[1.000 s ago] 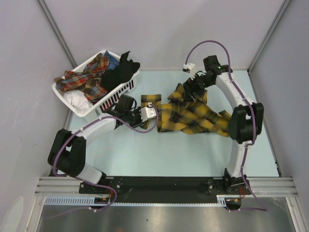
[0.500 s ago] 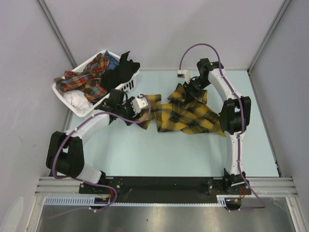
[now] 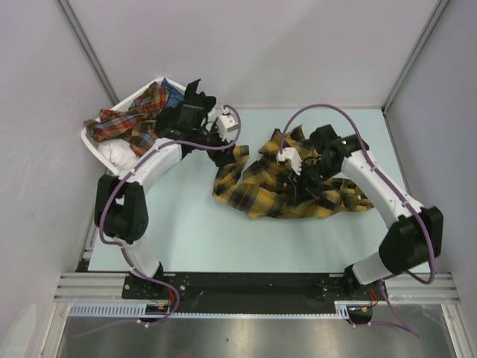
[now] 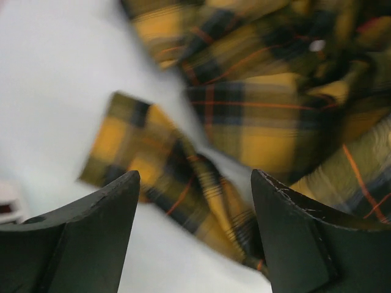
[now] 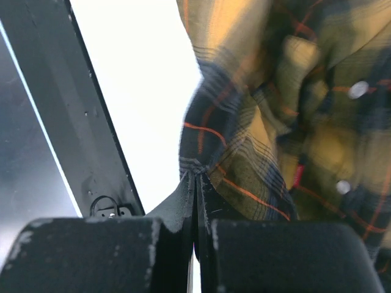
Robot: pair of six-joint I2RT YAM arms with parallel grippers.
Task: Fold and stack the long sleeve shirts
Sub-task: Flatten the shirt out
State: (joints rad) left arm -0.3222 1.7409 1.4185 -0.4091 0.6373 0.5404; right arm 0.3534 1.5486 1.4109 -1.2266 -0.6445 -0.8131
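A mustard-yellow and black plaid long sleeve shirt lies crumpled in the middle of the pale table. My right gripper is shut on a fold of this shirt, the cloth pinched at the fingertips. My left gripper hovers open beside the basket, above the shirt's left end. Through its wide jaws I see a loose plaid sleeve on the table, with nothing between the fingers.
A white slatted basket stands at the back left, holding a red plaid garment, a black one and a white one. Grey walls with metal posts close in the back and sides. A dark frame bar shows in the right wrist view.
My left gripper opened, let the sleeve drop and drew back toward the basket. My right gripper shut on the shirt and pulled it toward the table's middle, bunching it.
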